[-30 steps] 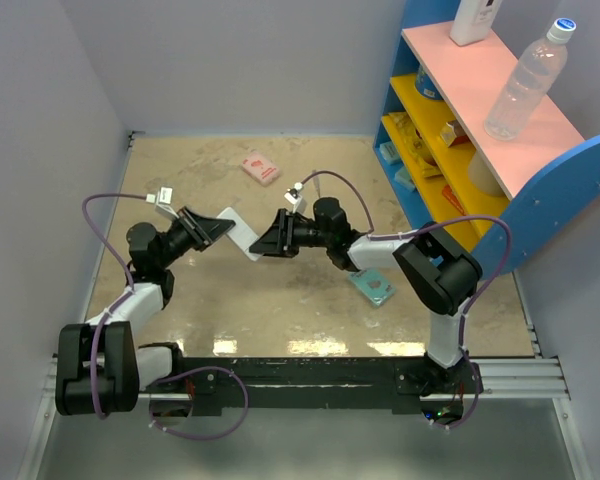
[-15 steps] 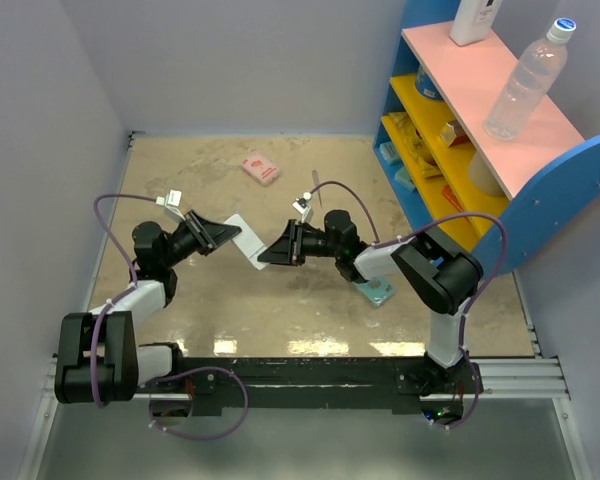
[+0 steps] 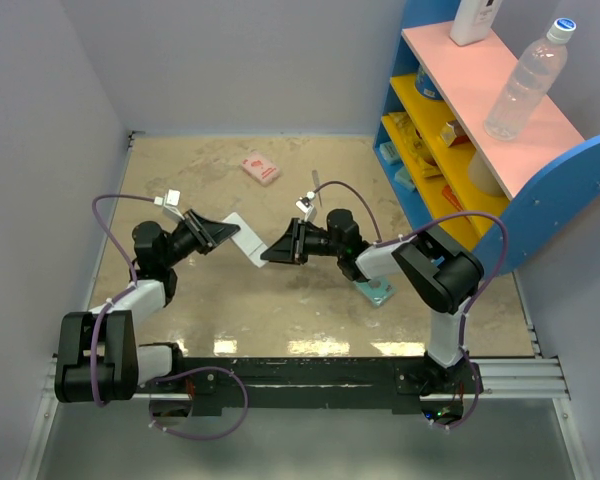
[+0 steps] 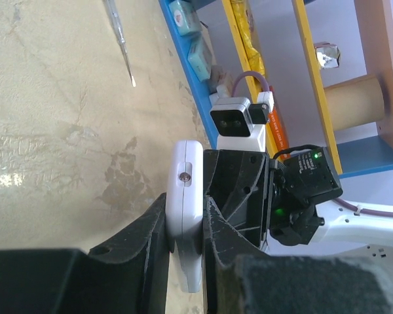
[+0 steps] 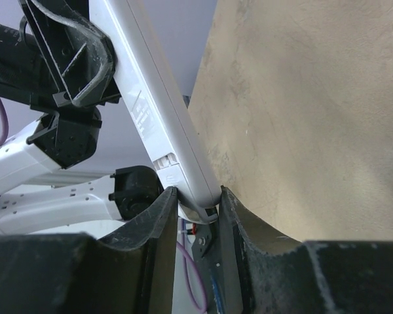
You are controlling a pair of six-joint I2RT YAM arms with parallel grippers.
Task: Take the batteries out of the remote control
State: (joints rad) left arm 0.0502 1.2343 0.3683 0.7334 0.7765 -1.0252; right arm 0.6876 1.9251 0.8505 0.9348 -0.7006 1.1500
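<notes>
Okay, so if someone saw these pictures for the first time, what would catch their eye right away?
First, the white remote control held over the middle of the table, with the left gripper clamped on one end and the right gripper on the other. Next, the bright blue, yellow and pink shelf at the right, with a clear bottle standing on top.

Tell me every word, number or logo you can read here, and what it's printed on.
No text can be read in any view.
Remote control: faint grey print on its side, too small and blurred to read.
Pink packet: red markings, too small to read.
White container on the shelf top: dark label, blurred.
</notes>
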